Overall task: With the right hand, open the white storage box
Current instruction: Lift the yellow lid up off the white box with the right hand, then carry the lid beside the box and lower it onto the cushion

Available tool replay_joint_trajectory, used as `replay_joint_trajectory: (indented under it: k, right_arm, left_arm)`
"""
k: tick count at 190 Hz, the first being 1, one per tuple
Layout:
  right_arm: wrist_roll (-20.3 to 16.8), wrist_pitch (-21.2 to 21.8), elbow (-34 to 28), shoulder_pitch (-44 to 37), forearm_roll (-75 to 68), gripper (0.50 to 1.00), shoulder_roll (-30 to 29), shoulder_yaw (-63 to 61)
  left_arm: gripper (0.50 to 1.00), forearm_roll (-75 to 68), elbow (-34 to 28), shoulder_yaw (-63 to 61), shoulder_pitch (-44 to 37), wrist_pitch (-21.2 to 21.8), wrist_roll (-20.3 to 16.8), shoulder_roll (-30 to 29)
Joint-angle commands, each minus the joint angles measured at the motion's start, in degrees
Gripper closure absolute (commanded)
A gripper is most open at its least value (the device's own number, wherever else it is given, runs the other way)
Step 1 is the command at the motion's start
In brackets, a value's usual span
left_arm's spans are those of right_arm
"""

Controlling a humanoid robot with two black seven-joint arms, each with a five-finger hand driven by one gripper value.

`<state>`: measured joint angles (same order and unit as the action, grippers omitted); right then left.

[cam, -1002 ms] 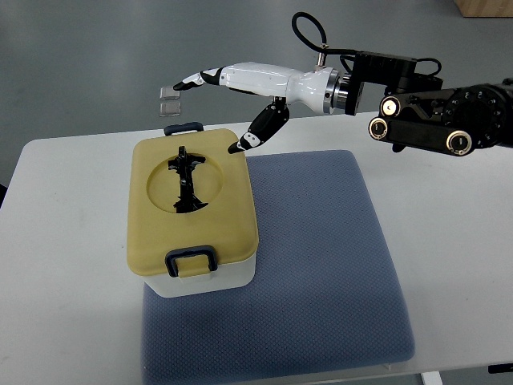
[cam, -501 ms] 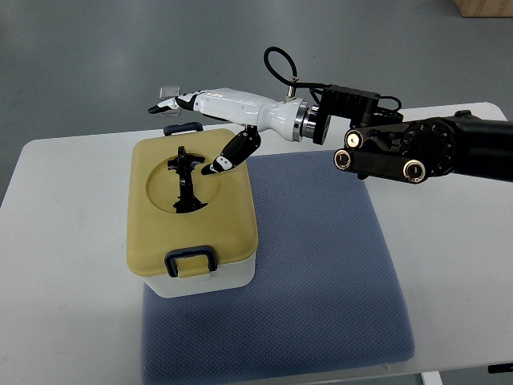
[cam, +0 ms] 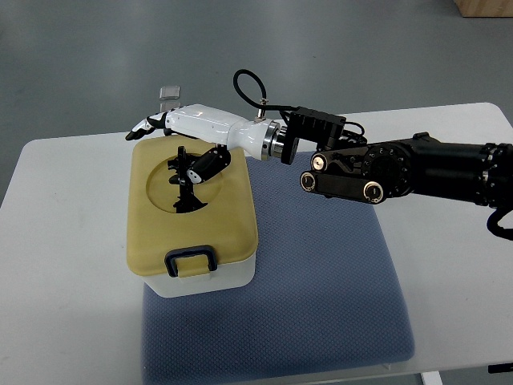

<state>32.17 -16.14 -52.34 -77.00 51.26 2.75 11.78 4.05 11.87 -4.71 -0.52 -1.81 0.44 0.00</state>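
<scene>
Lid (cam: 192, 204), mustard yellow plastic, sat closed on white storage box (cam: 210, 281), while open, empty white right hand (cam: 186, 138) hovered above.

No readable text, label, brand, number or sign can be made out on the storage box (cam: 192, 233), the robot hand (cam: 180, 140) or the desk (cam: 64, 265).
</scene>
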Motion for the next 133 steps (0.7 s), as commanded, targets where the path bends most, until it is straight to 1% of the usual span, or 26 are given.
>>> replay_joint_trajectory:
  k: [1,2,3,4,5,6,8,9,29,53,72,88,94,109,133]
  right_arm:
    - [-0.2,-0.4,0.0,0.1,0.0,0.936,0.0,0.1]
    - [-0.2,-0.5,0.0,0.0,-0.1,0.958,0.0,0.1]
    - [-0.2,-0.5,0.0,0.0,-0.1,0.959,0.0,0.1]
    - [-0.2,-0.6,0.0,0.0,-0.1,0.975,0.1,0.1]
    - [-0.2,-0.6,0.0,0.0,-0.1,0.975,0.1,0.1]
    - [-0.2,-0.6,0.0,0.0,-0.1,0.991,0.1,0.1]
    - [-0.2,-0.6,0.0,0.0,-0.1,0.991,0.1,0.1]
    - [-0.2,-0.7,0.0,0.0,-0.1,1.000,0.1,0.1]
    - [0.0,-1.8,-0.4,-0.6,-0.7,1.000,0.8,-0.1]
    - [0.2,-1.5,-1.4,-3.2,-0.9,1.000,3.1,0.0]
    - [0.5,-1.1,-4.5,-6.4,-1.3,1.000,7.5,0.0]
    - [0.4,-0.4,-8.4,-9.7,-1.3,1.000,13.1,0.1]
    - [0.5,0.0,-9.3,-10.1,-1.3,1.000,14.4,0.1]
    - [0.5,1.5,-12.3,-11.5,-1.4,1.000,20.1,0.1]
    - [1.1,2.9,-16.1,-11.7,-0.7,1.000,27.6,0.1]
  left_arm:
    - [0.500,0.0,0.0,0.0,0.0,0.1,0.0,0.0]
    - [0.500,0.0,0.0,0.0,0.0,0.0,0.0,0.0]
    - [0.500,0.0,0.0,0.0,0.0,0.0,0.0,0.0]
    - [0.500,0.0,0.0,0.0,0.0,0.0,0.0,0.0]
    - [0.500,0.0,0.0,0.0,0.0,0.0,0.0,0.0]
    - [0.500,0.0,0.0,0.0,0.0,0.0,0.0,0.0]
    - [0.500,0.0,0.0,0.0,0.0,0.0,0.0,0.0]
    - [0.500,0.0,0.0,0.0,0.0,0.0,0.0,0.0]
    - [0.500,0.0,0.0,0.0,0.0,0.0,0.0,0.0]
    - [0.500,0.0,0.0,0.0,0.0,0.1,0.0,0.0]
    - [0.500,0.0,-0.1,0.1,-0.1,0.1,0.0,0.0]
    - [0.500,0.0,0.0,0.1,-0.2,0.1,0.0,0.0]
    - [0.500,0.0,0.0,0.1,-0.2,0.1,0.0,0.0]
    - [0.500,0.0,0.0,0.0,-0.2,0.0,0.0,0.0]
    - [0.500,0.0,0.0,0.0,-0.2,0.0,0.0,0.0]
